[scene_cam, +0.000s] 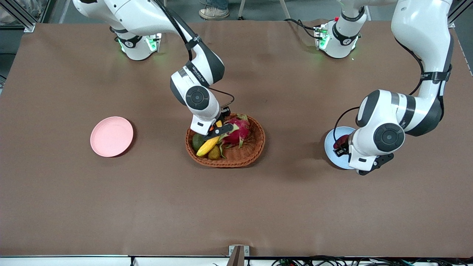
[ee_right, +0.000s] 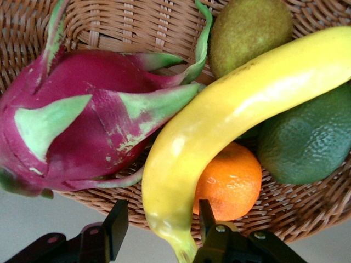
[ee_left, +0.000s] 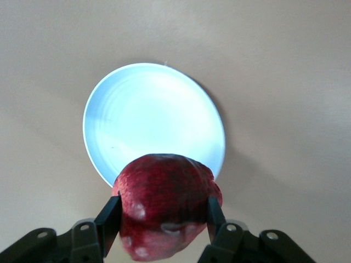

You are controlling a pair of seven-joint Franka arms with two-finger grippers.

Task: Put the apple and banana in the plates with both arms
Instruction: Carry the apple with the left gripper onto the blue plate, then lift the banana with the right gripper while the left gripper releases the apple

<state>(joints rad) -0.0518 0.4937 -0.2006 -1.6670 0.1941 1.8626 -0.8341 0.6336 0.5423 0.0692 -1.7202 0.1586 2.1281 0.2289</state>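
Observation:
My left gripper [ee_left: 163, 219] is shut on the dark red apple [ee_left: 164, 203] and holds it well above the light blue plate [ee_left: 148, 120]. In the front view the apple [scene_cam: 340, 140] shows over the blue plate [scene_cam: 329, 145], mostly hidden by the left arm's wrist. My right gripper [ee_right: 160, 227] is open, its fingers standing either side of one end of the yellow banana [ee_right: 230, 115]. The banana [scene_cam: 207, 146] lies in the wicker basket [scene_cam: 255, 147]. The pink plate [scene_cam: 111, 136] sits bare toward the right arm's end of the table.
The basket also holds a pink dragon fruit [ee_right: 82, 120], an orange [ee_right: 230, 183], a dark green fruit [ee_right: 310, 139] and a brownish-green fruit [ee_right: 249, 30], all close against the banana. The brown table [scene_cam: 236, 207] spreads wide around the basket and plates.

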